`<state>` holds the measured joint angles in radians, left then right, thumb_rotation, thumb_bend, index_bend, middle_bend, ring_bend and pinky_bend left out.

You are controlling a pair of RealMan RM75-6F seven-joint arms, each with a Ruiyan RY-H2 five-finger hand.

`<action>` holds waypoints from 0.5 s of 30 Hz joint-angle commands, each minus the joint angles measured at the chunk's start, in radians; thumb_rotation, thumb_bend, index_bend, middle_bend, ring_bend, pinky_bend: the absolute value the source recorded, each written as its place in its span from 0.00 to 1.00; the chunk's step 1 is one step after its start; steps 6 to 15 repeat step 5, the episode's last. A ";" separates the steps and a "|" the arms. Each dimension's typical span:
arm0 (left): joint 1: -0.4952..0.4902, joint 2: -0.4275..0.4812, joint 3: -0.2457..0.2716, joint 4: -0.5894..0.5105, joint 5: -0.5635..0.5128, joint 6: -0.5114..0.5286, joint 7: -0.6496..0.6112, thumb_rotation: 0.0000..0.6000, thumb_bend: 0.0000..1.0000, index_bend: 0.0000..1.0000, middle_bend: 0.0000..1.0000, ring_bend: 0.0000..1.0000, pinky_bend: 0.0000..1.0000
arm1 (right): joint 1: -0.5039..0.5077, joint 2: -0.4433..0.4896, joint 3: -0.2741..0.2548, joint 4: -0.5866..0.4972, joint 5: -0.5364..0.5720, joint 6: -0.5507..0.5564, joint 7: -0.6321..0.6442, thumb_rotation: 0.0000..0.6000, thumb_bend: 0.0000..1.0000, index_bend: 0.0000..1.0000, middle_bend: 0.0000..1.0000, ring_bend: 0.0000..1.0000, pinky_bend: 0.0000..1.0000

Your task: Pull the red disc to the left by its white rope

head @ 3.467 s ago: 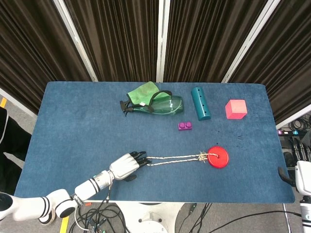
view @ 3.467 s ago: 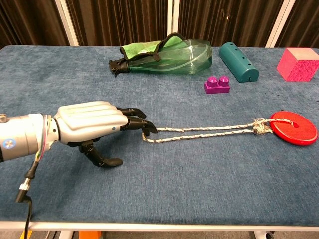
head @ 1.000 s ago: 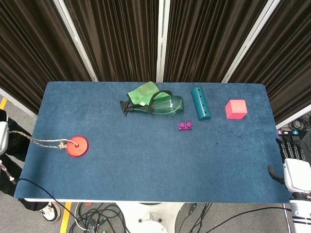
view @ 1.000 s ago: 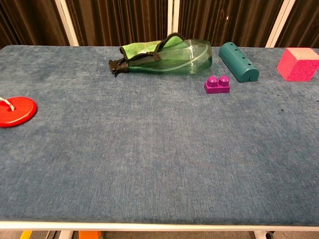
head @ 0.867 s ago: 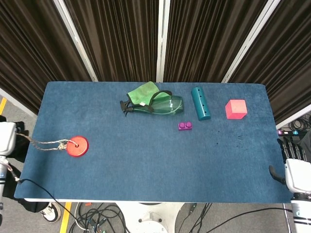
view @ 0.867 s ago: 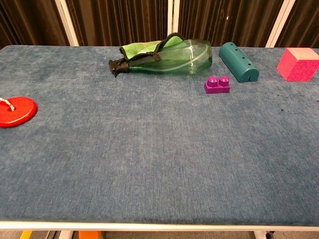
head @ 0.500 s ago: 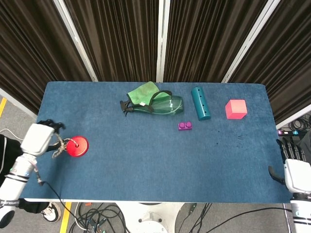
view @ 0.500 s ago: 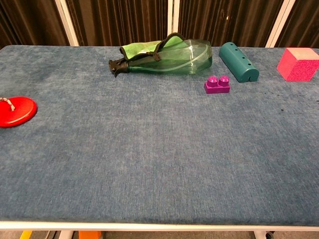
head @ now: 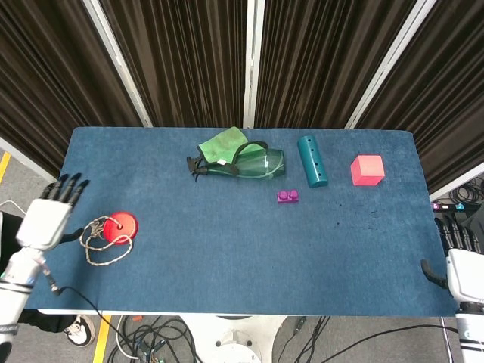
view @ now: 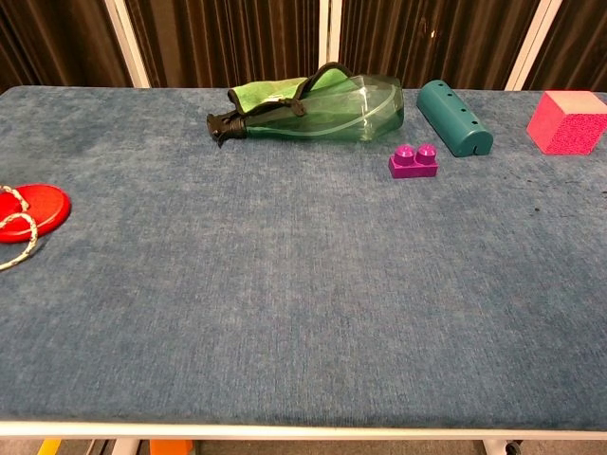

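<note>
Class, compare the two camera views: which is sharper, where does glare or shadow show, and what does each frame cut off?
Head view: evenly lit, sharp, soft shadows; the red disc and white rope show whole, while the right hand is clipped at the frame edge. Chest view: sharp too, pale highlights on the green bottle; disc and rope are cut by the left edge, and no hand shows.

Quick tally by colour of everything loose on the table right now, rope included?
Red: 2, the red disc and the red cube
White: 1, the white rope
Green: 1, the green bottle
Teal: 1, the teal cylinder
Purple: 1, the purple brick
Total: 6
</note>
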<state>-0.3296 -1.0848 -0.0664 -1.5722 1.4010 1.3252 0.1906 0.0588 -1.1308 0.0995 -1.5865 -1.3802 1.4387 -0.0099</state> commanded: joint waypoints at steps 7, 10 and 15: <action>0.193 -0.059 0.105 0.034 0.053 0.207 0.036 1.00 0.15 0.07 0.03 0.00 0.17 | 0.002 0.000 -0.004 -0.017 -0.016 0.006 -0.011 1.00 0.25 0.00 0.00 0.00 0.00; 0.193 -0.059 0.105 0.034 0.053 0.207 0.036 1.00 0.15 0.07 0.03 0.00 0.17 | 0.002 0.000 -0.004 -0.017 -0.016 0.006 -0.011 1.00 0.25 0.00 0.00 0.00 0.00; 0.193 -0.059 0.105 0.034 0.053 0.207 0.036 1.00 0.15 0.07 0.03 0.00 0.17 | 0.002 0.000 -0.004 -0.017 -0.016 0.006 -0.011 1.00 0.25 0.00 0.00 0.00 0.00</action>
